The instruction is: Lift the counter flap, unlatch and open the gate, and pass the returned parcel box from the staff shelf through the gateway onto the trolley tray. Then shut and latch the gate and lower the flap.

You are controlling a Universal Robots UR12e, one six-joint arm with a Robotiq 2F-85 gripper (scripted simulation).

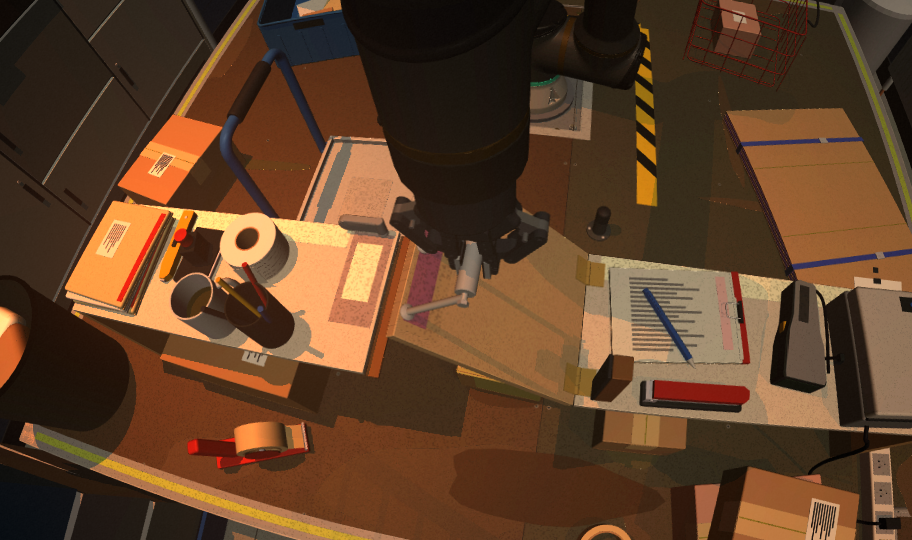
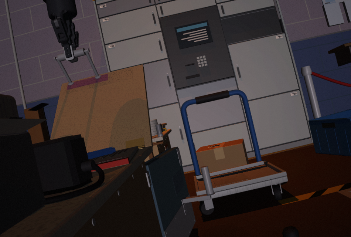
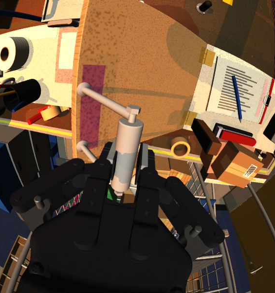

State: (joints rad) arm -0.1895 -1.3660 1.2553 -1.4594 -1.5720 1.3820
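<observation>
At the middle of the counter the brown counter flap (image 1: 499, 316) (image 2: 103, 110) (image 3: 138, 71) stands raised at a steep tilt on its brass hinges (image 1: 590, 272). My gripper (image 1: 473, 265) (image 2: 69, 54) (image 3: 126, 161) is at the flap's free upper edge, and its two fingers are clamped on the grey bar of the flap handle (image 1: 446, 295) (image 2: 74, 56) (image 3: 126, 153). The dark gate (image 2: 167, 183) hangs below the counter gap. The trolley (image 2: 235, 172) with its blue push bar stands beyond the gate, and a parcel box (image 2: 221, 154) sits behind its tray.
The counter top left of the flap carries a paper roll (image 1: 254, 245), cups with pens (image 1: 244, 309) and a book stack (image 1: 117, 255). To the right lie a clipboard with a pen (image 1: 674, 316), a stapler (image 1: 694, 394) and a grey machine (image 1: 889, 356). A tape dispenser (image 1: 258, 443) lies on the floor.
</observation>
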